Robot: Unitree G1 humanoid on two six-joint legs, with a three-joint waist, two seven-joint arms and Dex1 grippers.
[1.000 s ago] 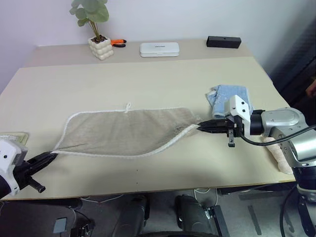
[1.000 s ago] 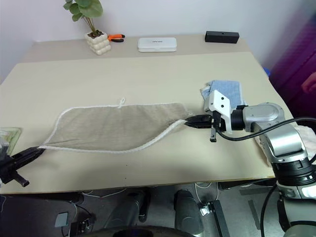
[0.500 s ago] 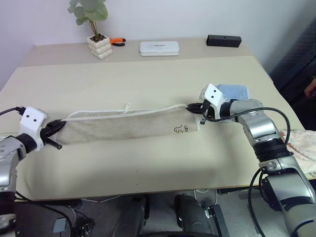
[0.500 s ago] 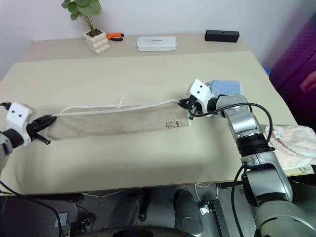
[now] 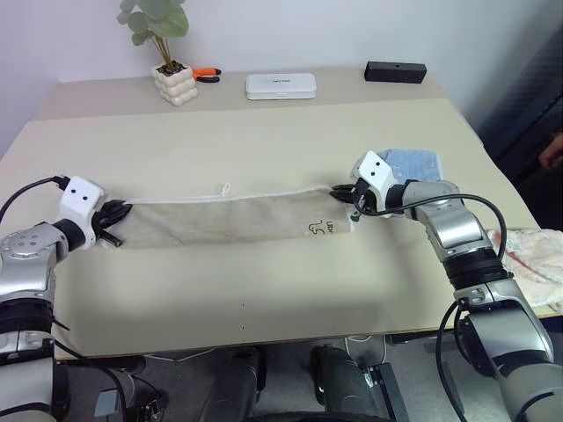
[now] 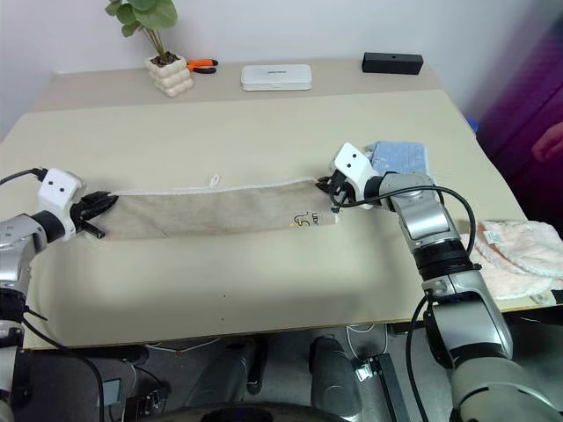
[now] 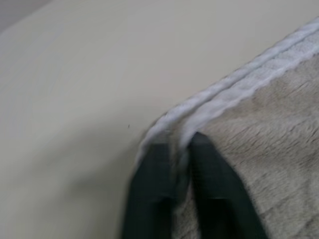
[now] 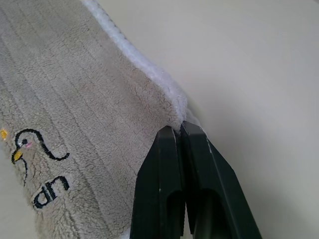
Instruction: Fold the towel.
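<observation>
Both end effectors sit at opposite ends of the towel (image 5: 224,218), which lies folded into a long narrow band across the middle of the tabletop (image 5: 264,141). At the band's right end, the right end effector (image 8: 180,130) has its two black fingers pressed together on the far corner, where the white corded edging bunches at the tips. At the left end, the left end effector (image 7: 182,144) has a narrow gap between its fingers, and the doubled white cord of the towel's corner lies in that gap (whether it is truly pinched or only resting there, I cannot tell). A small dark embroidered mark (image 5: 320,229), a bird with letters beside it, faces up near the right end. A small loop of white cord (image 5: 226,188) sticks out from the far edge. Just beyond the right end effector lies a light-blue cloth (image 5: 413,164), and a pale pink fluffy cloth (image 5: 532,257) rests at the tabletop's right edge. Along the far side stand a potted plant (image 5: 171,61), orange-handled pliers (image 5: 208,74), a white case (image 5: 281,85) and a black box (image 5: 396,72)
</observation>
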